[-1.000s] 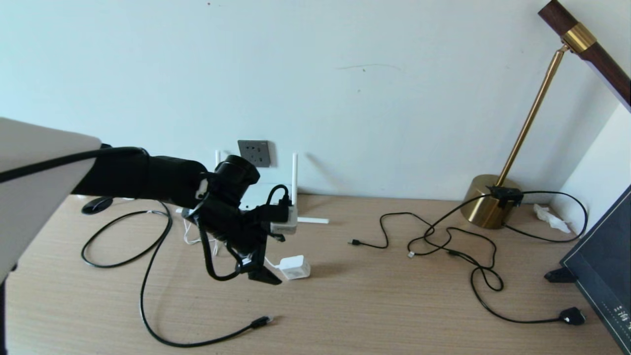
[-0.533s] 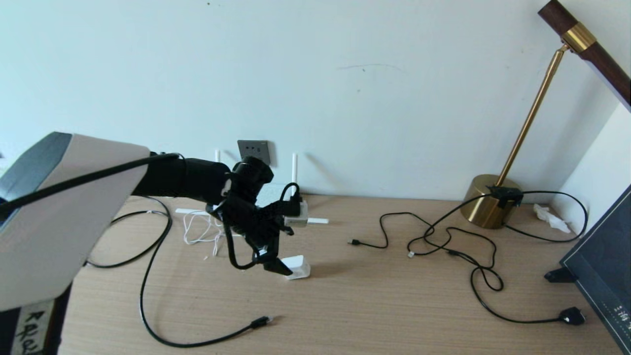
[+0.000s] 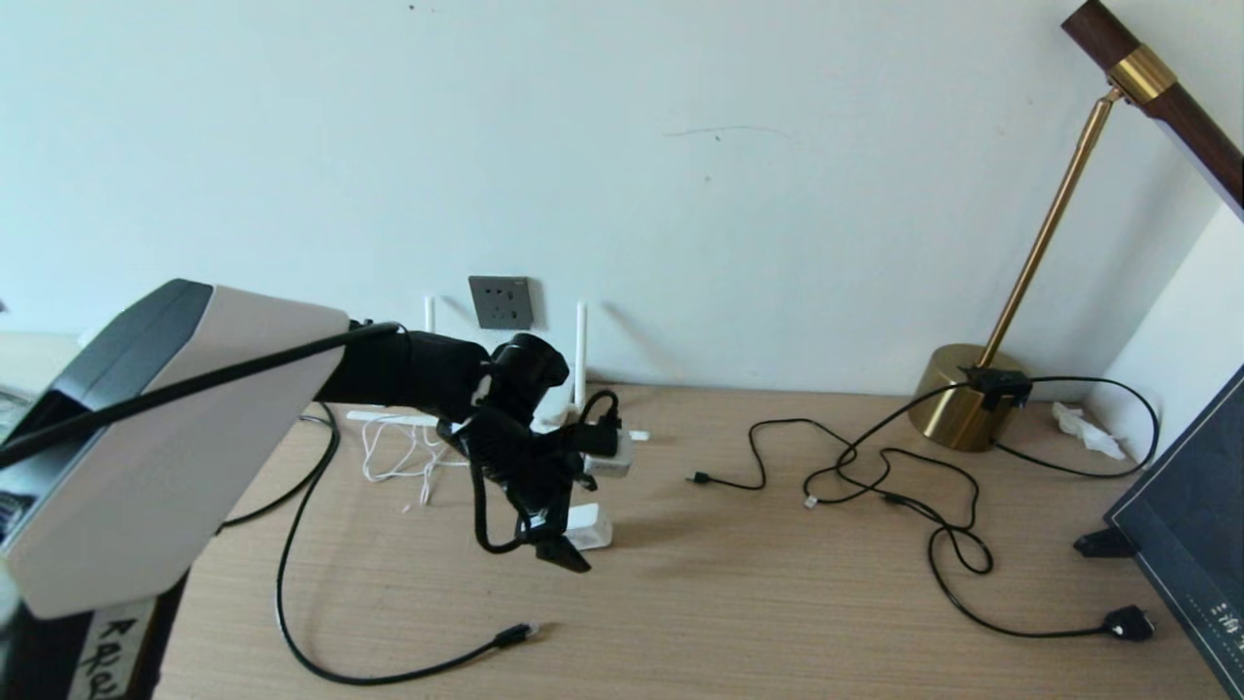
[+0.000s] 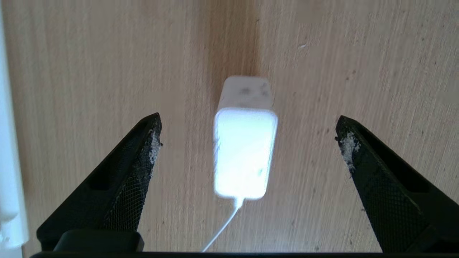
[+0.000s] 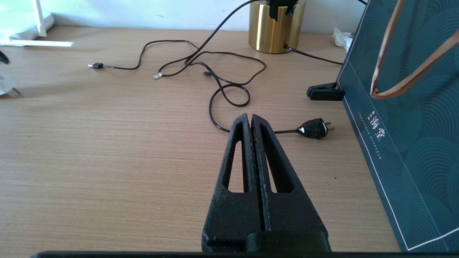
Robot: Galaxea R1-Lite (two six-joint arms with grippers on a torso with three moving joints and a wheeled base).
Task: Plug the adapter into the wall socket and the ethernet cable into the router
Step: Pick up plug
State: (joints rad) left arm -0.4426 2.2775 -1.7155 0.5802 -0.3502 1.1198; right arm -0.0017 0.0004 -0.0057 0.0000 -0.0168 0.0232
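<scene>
Left wrist view: left gripper jaws wide open over adapter; right gripper jaws closed

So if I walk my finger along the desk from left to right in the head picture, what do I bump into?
ethernet cable → left gripper over the adapter → thin black cables → brass lamp base → dark bag

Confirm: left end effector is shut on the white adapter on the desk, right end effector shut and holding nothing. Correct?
Not quite. The left end effector is open, its fingers apart on either side of the adapter and not touching it; the left wrist view shows it. The adapter does lie on the desk, and the right end effector is shut and holds nothing.
</scene>
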